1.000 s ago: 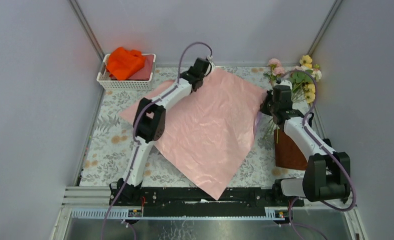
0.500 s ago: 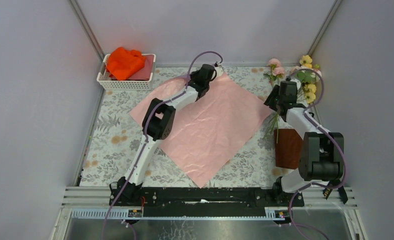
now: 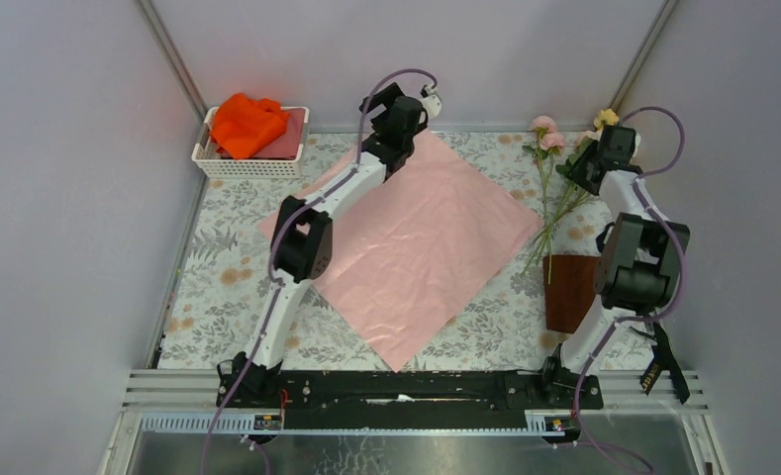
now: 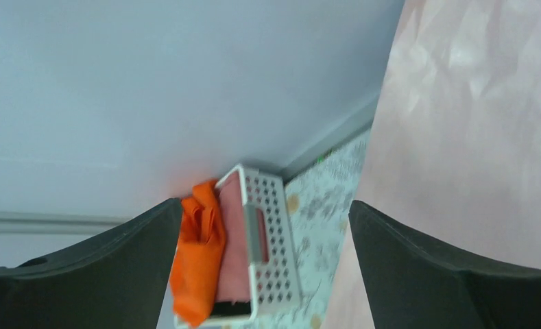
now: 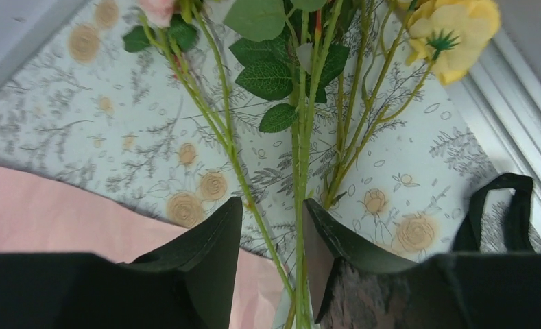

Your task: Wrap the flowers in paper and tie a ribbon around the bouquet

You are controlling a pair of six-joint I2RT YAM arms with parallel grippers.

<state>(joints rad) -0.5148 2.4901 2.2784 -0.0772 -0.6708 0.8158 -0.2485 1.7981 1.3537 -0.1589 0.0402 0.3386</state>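
Since half a second ago my left arm has lifted off the paper's (image 3: 416, 237) far corner. The left tool (image 4: 265, 205) is now wide apart and empty. My right tool (image 5: 271, 212) has swung out to the far right corner over the flowers (image 5: 267, 79). Its jaws are part-way apart with the stems below the empty gap, no squeeze visible. The flowers lie lengthwise, blooms to the back wall, stem ends toward me by the brown pad (image 3: 569, 297). The paper lies flat mid-bench (image 3: 218, 277), pink side up, diamond-wise. A basket (image 3: 247, 166) with orange cloth (image 3: 245, 124) sits far left.
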